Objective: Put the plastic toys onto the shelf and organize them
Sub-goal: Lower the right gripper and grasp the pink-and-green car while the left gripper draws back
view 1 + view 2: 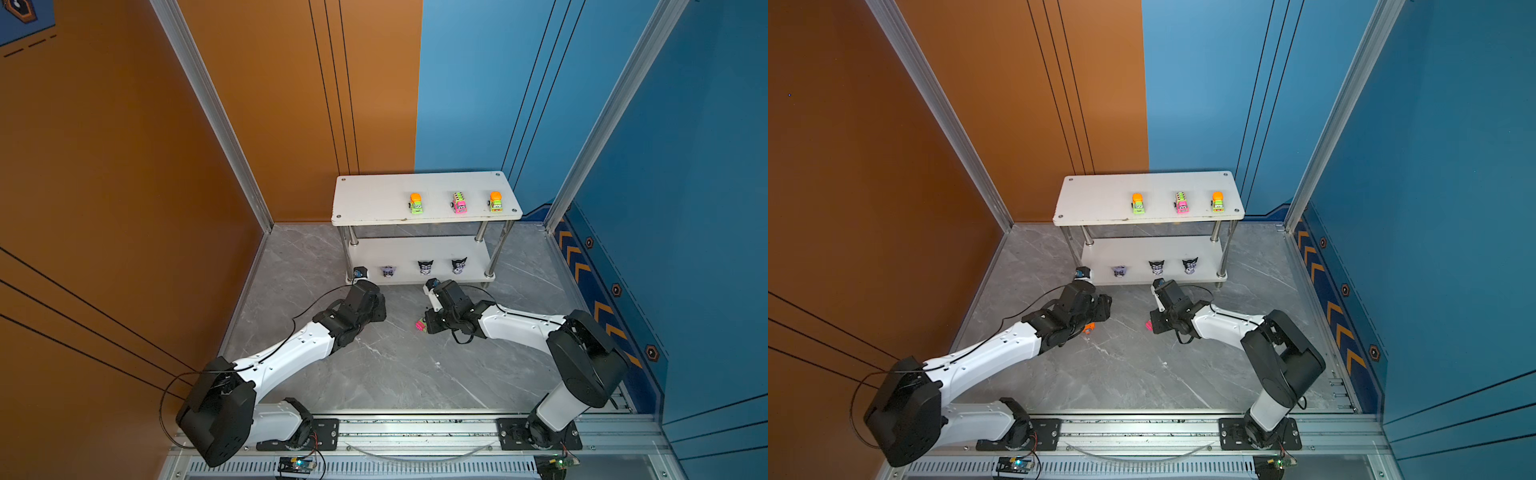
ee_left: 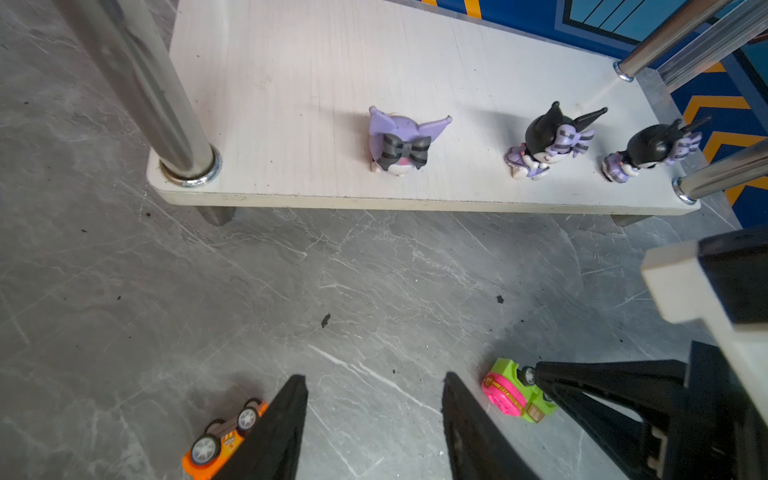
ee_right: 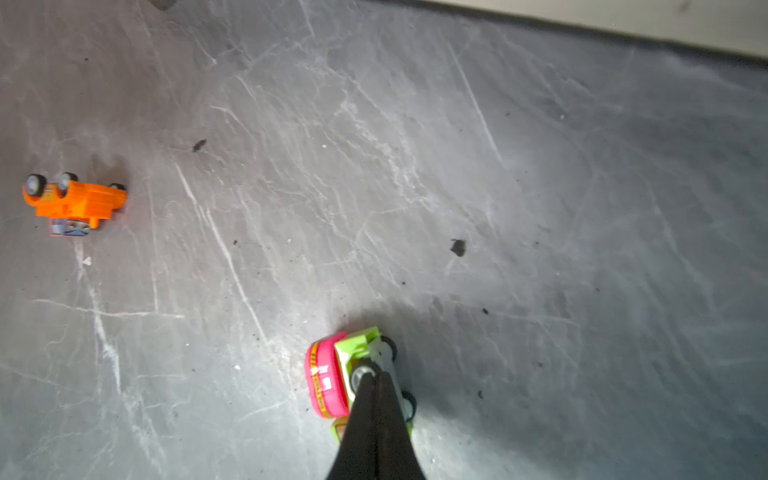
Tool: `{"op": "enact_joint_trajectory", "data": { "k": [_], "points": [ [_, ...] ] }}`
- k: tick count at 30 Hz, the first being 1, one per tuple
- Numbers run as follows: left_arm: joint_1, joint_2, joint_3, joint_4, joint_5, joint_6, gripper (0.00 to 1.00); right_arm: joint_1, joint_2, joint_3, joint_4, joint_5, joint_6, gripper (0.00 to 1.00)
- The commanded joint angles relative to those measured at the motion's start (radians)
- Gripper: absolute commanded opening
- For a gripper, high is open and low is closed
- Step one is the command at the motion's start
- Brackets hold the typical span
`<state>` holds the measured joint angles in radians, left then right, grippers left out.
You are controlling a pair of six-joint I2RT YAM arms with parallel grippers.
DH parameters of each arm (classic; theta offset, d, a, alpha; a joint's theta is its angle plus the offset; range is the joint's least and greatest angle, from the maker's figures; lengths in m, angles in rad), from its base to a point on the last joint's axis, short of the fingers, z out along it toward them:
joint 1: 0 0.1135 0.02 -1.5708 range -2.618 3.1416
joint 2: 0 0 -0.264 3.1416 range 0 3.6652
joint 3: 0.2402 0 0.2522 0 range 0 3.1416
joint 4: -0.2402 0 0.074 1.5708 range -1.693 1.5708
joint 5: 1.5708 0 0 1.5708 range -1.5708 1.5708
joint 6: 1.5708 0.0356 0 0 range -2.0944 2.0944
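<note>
Grey marble floor (image 1: pixel 374 374) between orange and blue walls, white shelf (image 1: pixel 374 199) near its back edge.
Three cars (image 1: pixel 459 203) sit on its top tier toward the right end, three figurines (image 1: pixel 425 267) along the lower tier's front edge. Left gripper (image 2: pixel 374 376): half open, empty, orange car (image 2: pixel 226 436) on its side beside one finger. Right gripper (image 3: pixel 374 376): closed on nothing, tips touching a wheel of the toppled pink-green truck (image 3: pixel 328 374).

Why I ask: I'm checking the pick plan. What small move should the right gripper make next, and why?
Probably open the right gripper: its jaws are shut, tips at a wheel of the pink-and-green plastic toy truck, which lies on its side on the grey marbled floor. Shut jaws cannot grasp it for the white two-tier shelf.
</note>
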<state>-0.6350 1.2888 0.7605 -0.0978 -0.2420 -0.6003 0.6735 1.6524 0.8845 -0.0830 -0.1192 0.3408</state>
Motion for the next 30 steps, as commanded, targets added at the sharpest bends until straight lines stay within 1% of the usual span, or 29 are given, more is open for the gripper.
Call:
{"op": "enact_joint_trajectory", "data": {
  "k": [1, 13, 23, 27, 30],
  "points": [
    [0.009, 0.002, -0.006, -0.003, 0.017, -0.012, 0.54, -0.011, 0.022, -0.019, 0.002, -0.01, 0.02, 0.0],
    [0.009, 0.014, -0.007, -0.003, 0.029, -0.02, 0.55, -0.063, 0.029, -0.057, 0.041, -0.083, 0.059, 0.0],
    [0.008, 0.019, -0.003, -0.007, 0.035, -0.025, 0.55, -0.108, 0.045, -0.108, 0.079, -0.088, 0.072, 0.0],
    [0.006, 0.019, -0.002, -0.005, 0.034, -0.025, 0.55, -0.105, -0.025, -0.113, 0.039, -0.06, 0.075, 0.0],
    [0.006, 0.02, 0.0, -0.001, 0.032, -0.024, 0.56, -0.089, -0.107, -0.108, -0.033, 0.016, 0.07, 0.0]
  ]
}}
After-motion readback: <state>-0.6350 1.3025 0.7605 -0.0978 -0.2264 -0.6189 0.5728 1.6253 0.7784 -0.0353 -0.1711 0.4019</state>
